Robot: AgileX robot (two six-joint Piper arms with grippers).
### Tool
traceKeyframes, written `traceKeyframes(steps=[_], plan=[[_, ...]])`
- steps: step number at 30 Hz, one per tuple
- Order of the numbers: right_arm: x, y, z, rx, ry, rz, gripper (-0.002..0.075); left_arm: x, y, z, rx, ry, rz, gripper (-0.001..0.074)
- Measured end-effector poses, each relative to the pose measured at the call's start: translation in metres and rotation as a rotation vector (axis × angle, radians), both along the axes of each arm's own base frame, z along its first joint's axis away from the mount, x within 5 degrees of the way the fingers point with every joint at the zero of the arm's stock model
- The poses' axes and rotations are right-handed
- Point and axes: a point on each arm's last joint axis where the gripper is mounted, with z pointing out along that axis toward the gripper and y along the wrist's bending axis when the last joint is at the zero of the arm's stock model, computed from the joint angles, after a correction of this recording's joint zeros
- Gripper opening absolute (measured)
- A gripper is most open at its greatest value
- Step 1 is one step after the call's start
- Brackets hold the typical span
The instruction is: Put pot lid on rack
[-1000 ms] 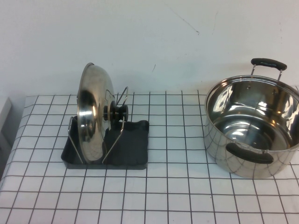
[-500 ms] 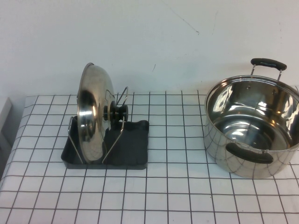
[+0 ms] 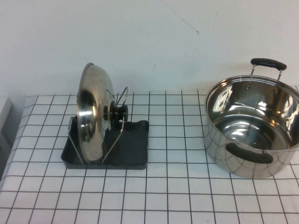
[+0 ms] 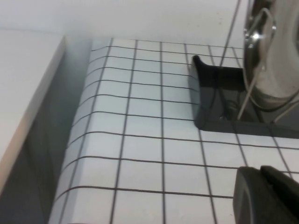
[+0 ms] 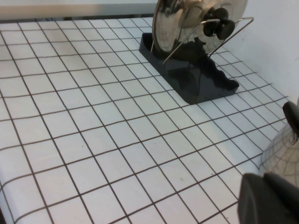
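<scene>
Both grippers sit withdrawn at the near side of the worktop, out of the high view: the left gripper shows only as a dark block in its own wrist view, above the white black-gridded worktop short of the rack, and the right gripper shows the same way in its wrist view, near the steel pot's wall. Each has its jaws fully closed and holds nothing, touching neither lid nor rack. Nothing differs from the earlier frames: lid, rack and pot lie exactly as they did a second ago. The round, domed, shiny stainless-steel pot lid with its black centre knob stands on edge in the small dark grey rectangular plastic rack, leaning between the thin silver wire loops, knob facing the pot. The large steel pot with black handles stands uncovered, well apart on the robot's right.
</scene>
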Motion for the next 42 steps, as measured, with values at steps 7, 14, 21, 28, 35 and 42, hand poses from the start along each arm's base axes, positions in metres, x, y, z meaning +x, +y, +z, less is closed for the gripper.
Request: traceKeyframes(steps=[7,14,21,28,35,42], plan=[[0.0,0.0,0.0,0.0,0.0,0.0,-0.0001,-0.0006,-0.0022,0.0001,0.002,0.003,-0.044,-0.0002],[0.0,0.0,0.0,0.0,0.0,0.0,-0.0001,-0.0006,-0.0021,0.0001,0.003,0.003,-0.042,-0.0002],[0.0,0.0,0.0,0.0,0.0,0.0,-0.0001,-0.0007,-0.0021,0.0005,0.003,0.004,-0.043,-0.0002],[0.0,0.0,0.0,0.0,0.0,0.0,-0.0001,-0.0008,-0.0022,0.0003,0.003,0.007,-0.043,-0.0002],[0.0,0.0,0.0,0.0,0.0,0.0,-0.0002,-0.0008,-0.0022,0.0003,0.003,0.007,-0.043,-0.0002],[0.0015,-0.0002,0.0012,0.007,-0.023,-0.01,-0.0001,-0.0008,-0.0022,0.0003,0.003,0.007,-0.043,-0.0002]])
